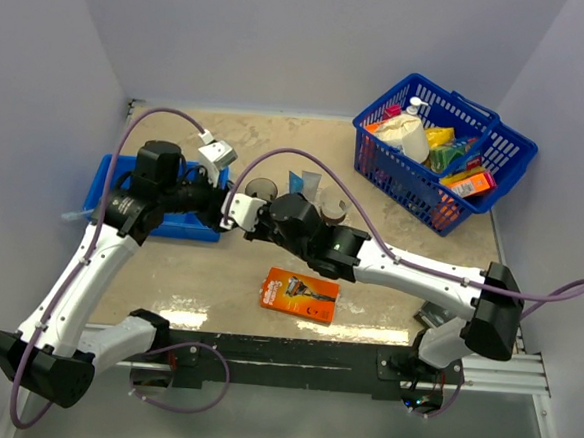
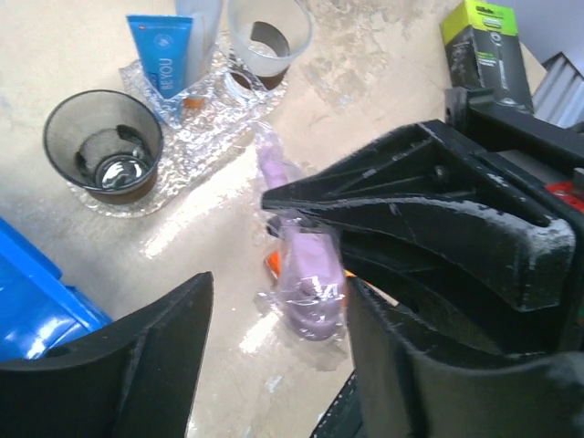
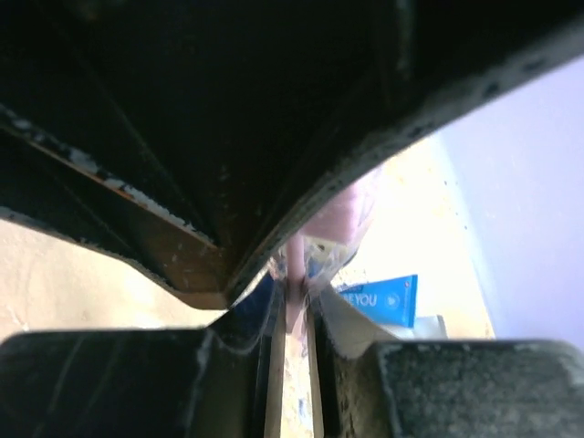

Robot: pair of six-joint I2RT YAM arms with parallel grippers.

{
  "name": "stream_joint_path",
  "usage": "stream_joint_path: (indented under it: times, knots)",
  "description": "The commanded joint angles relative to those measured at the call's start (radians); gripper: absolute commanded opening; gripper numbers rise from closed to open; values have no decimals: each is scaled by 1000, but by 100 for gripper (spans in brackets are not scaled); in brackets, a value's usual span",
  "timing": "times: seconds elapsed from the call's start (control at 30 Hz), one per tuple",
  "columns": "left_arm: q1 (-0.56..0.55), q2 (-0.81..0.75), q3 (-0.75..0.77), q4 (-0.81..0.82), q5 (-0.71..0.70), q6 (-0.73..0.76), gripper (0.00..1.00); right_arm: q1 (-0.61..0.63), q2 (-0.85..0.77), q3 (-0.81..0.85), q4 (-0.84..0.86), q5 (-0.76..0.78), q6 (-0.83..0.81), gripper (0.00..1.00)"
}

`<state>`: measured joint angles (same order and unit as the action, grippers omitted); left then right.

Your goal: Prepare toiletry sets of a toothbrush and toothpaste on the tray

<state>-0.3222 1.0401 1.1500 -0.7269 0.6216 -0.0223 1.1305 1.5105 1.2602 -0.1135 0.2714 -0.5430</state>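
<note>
My right gripper is shut on a purple toothbrush in clear wrap and holds it above the table; its thin part shows pinched between the pads in the right wrist view. My left gripper is open, with the toothbrush's thick handle end between its jaws, close to the right finger. A clear tray holds a blue toothpaste tube and a frosted cup. A dark cup stands on the same clear tray. The toothpaste also shows in the right wrist view.
An orange razor pack lies at the front centre. A blue wire basket full of items stands at the back right. A blue bin sits at the left under my left arm. A green box is nearby.
</note>
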Motion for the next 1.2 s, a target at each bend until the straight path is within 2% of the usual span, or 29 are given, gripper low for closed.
stream_joint_path:
  times: [0.0,0.2,0.27,0.43,0.63,0.7,0.87,1.0,1.17]
  knots:
    - [-8,-44,48,64,-29,13,71,0,-33,-38,60,14,63,15]
    - [-6,-153,-2,167,-40,71,91,-6,-58,-85,100,17,110,14]
    - [-8,-190,-15,188,-25,99,93,-24,-65,-96,104,2,138,14]
    - [-8,-261,-76,260,91,128,93,-92,-127,-136,153,-107,222,14]
    - [-6,-249,-114,328,248,134,93,-190,-228,-194,235,-293,342,15]
    - [-8,-242,-144,375,274,104,93,-202,-271,-205,256,-326,373,15]
    - [-9,-189,-226,613,351,-33,91,-209,-347,-208,264,-434,436,16]
    - [-14,-126,-230,705,391,-68,90,-209,-397,-199,274,-527,506,17]
    - [-37,-66,-274,938,489,-208,90,-210,-421,-186,293,-645,577,18]
